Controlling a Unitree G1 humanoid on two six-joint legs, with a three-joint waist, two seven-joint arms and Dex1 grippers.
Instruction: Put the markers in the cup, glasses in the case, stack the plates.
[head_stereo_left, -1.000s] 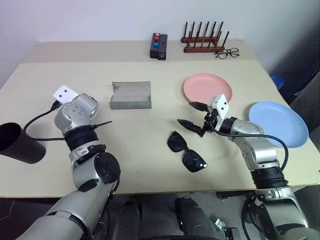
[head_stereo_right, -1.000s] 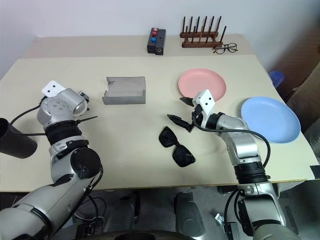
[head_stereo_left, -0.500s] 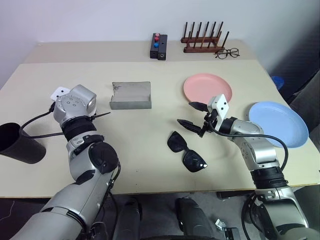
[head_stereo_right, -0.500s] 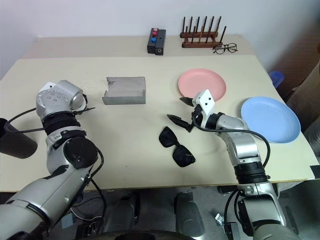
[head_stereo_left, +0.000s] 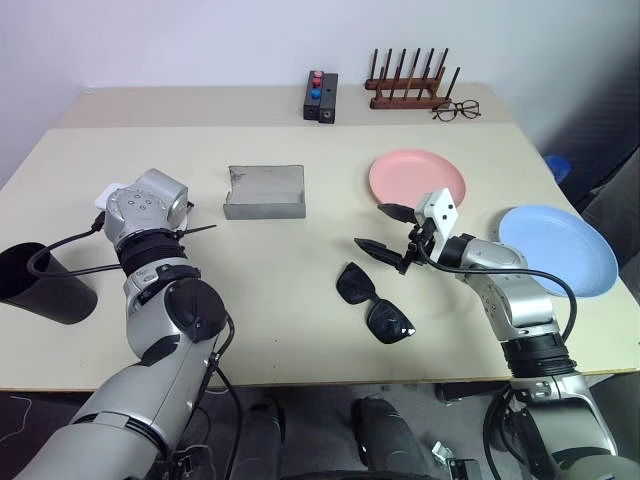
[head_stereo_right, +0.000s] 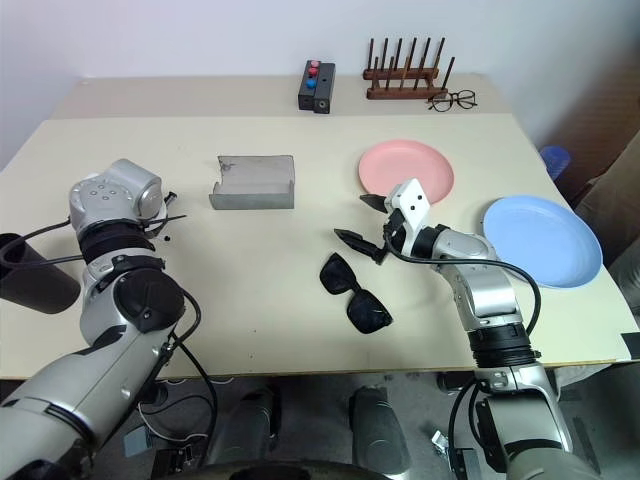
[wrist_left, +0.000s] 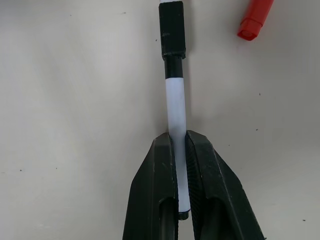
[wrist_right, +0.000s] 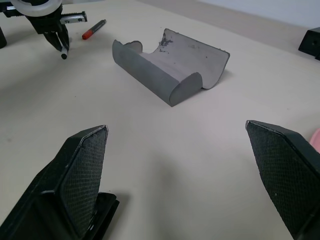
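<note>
My left gripper (wrist_left: 176, 137) is shut on the white marker (wrist_left: 175, 107), whose black cap points away from the fingers just above the tabletop. The red-capped marker (wrist_left: 255, 17) lies beside it on the table, and both show far off in the right wrist view, marker (wrist_right: 93, 30) and left gripper (wrist_right: 57, 42). The black cup (head_stereo_left: 40, 285) lies at the table's left edge. Black sunglasses (head_stereo_left: 372, 302) lie mid-table, just below my open right gripper (head_stereo_left: 378, 228). The grey case (head_stereo_left: 265, 191) sits open behind. A pink plate (head_stereo_left: 417, 177) and a blue plate (head_stereo_left: 557, 248) lie apart on the right.
At the back of the table stand a wooden rack (head_stereo_left: 410, 85), thin-framed spectacles (head_stereo_left: 456, 109) and a black box with red and blue buttons (head_stereo_left: 320, 92). The blue plate reaches the table's right edge.
My left wrist has turned and tilted down, and its gripper has gone from open to shut on the white marker. The right arm has not moved.
</note>
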